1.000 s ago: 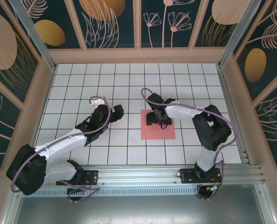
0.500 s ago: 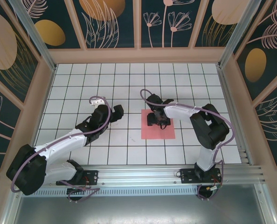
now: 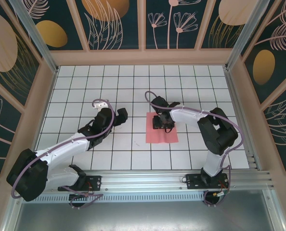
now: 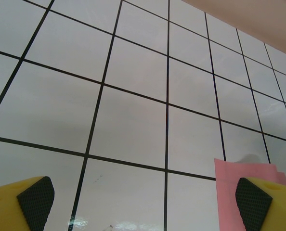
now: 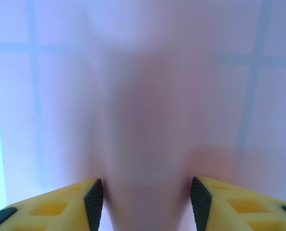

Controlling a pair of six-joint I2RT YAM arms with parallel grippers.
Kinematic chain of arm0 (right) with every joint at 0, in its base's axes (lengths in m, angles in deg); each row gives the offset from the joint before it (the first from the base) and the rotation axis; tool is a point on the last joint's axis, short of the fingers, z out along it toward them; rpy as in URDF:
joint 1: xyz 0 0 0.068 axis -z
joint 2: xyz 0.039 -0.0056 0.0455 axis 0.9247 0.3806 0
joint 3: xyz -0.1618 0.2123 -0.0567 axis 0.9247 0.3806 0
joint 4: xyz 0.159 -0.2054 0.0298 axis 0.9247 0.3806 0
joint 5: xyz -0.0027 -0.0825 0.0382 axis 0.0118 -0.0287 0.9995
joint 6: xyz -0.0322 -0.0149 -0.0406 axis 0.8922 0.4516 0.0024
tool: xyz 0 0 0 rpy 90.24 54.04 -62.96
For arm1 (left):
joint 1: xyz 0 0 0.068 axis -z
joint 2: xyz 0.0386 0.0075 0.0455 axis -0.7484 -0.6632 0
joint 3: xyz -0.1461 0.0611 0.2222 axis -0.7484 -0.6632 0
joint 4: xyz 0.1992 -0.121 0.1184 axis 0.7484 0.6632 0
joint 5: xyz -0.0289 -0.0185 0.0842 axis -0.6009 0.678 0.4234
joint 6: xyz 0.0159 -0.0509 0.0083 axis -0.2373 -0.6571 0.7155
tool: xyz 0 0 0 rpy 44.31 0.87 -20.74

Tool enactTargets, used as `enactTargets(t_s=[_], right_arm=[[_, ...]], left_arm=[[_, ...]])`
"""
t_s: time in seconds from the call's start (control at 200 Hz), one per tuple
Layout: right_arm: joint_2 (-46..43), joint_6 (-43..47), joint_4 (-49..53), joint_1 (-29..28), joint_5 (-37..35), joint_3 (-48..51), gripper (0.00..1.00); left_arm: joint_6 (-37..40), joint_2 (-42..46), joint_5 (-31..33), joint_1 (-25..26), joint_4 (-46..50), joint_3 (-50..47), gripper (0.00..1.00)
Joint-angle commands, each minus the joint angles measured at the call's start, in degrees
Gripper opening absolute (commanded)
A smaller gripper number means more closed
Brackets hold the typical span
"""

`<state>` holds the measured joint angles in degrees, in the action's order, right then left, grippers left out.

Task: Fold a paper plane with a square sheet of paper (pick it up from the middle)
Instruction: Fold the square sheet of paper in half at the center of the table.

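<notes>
My right gripper (image 3: 161, 123) sits over the far middle of the square sheet of paper (image 3: 163, 136) and hides that part from above. Up close, my right fingertips (image 5: 94, 202) flank a blurred pink hump of the sheet, jaws half drawn in. Whether the pads truly pinch it I cannot tell. The sheet lies on the white grid table (image 3: 85, 82), and grid lines show faintly through it. My left gripper (image 3: 118, 116) hangs well left of the sheet, jaws spread wide, grasping nothing. From my left wrist, one corner of the sheet is cut off behind my pad (image 4: 253, 204).
</notes>
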<state>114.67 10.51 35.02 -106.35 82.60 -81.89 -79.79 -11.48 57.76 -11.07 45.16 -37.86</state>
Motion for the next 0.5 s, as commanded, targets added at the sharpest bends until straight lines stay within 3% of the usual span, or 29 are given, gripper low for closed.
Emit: enactTargets(t_s=[0.0,0.25,0.495], right_arm=[[-3.32,0.33,0.11,-0.3,1.78,-1.26,0.49],[-6.85,-0.2,-2.98,-0.3,8.65,-1.65,0.37],[-8.64,-2.31,-10.83,-0.26,22.17,-0.85,0.37]], left_arm=[[-0.21,-0.01,-0.19,-0.47,0.88,1.55,0.99],[-0.23,0.27,0.02,-0.47,1.19,1.85,0.99],[-0.44,1.2,0.01,-0.47,1.56,1.63,0.99]])
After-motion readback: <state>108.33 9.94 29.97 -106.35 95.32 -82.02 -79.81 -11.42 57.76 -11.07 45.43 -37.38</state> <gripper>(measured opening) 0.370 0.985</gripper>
